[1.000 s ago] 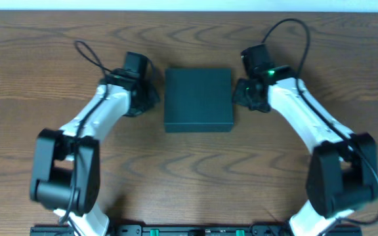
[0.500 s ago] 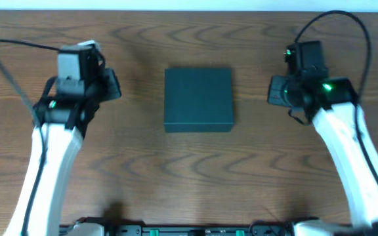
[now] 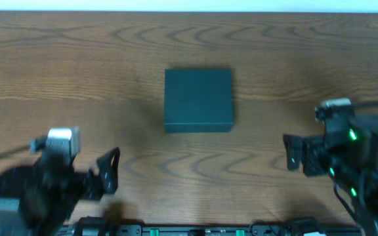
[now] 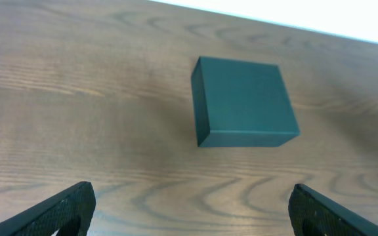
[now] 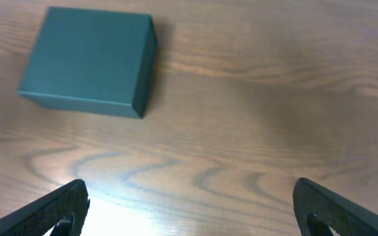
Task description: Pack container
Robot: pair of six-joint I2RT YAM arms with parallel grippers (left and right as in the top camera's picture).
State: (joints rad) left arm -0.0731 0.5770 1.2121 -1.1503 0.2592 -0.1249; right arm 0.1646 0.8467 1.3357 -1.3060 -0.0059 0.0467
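Left gripper was mine: fingers spread wide, one at each lower corner of wrist view, only bare wood between them. Right gripper same: jaws wide apart, gripping nothing. Both sat low by near edge of table, one on each side, well apart from container. Container lay flat on wood, mid-table toward far side, lid closed. Left wrist saw it ahead, slightly right; right wrist saw it ahead, far left.

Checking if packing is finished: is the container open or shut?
Shut: the container shows a flat, unbroken top in all views, no flap raised.
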